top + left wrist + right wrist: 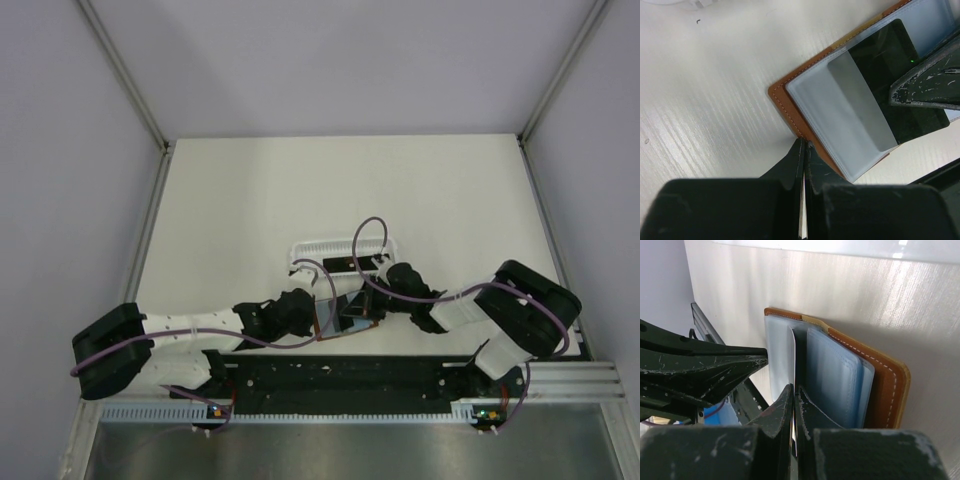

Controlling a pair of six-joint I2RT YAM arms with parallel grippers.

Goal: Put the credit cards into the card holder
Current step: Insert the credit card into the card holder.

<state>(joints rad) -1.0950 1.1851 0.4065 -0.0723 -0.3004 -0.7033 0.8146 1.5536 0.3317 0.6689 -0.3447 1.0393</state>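
The card holder point(345, 318) is a brown leather wallet lying open near the table's front middle, with bluish pockets point(840, 105). My left gripper point(804, 144) is shut, pinching the wallet's stitched brown edge point(785, 107). Its dark fingers point(715, 365) show at the left of the right wrist view. My right gripper point(796, 389) is shut on a thin black credit card point(799, 360), seen edge-on between two sleeves. In the left wrist view the card point(885, 70) sits partly inside a clear pocket, with the right gripper's fingers point(925, 82) on it.
A white slotted basket point(340, 246) stands just behind the wallet, with something dark point(345, 264) in it. A black rail point(340, 375) runs along the near edge between the arm bases. Frame posts stand at the table's far corners.
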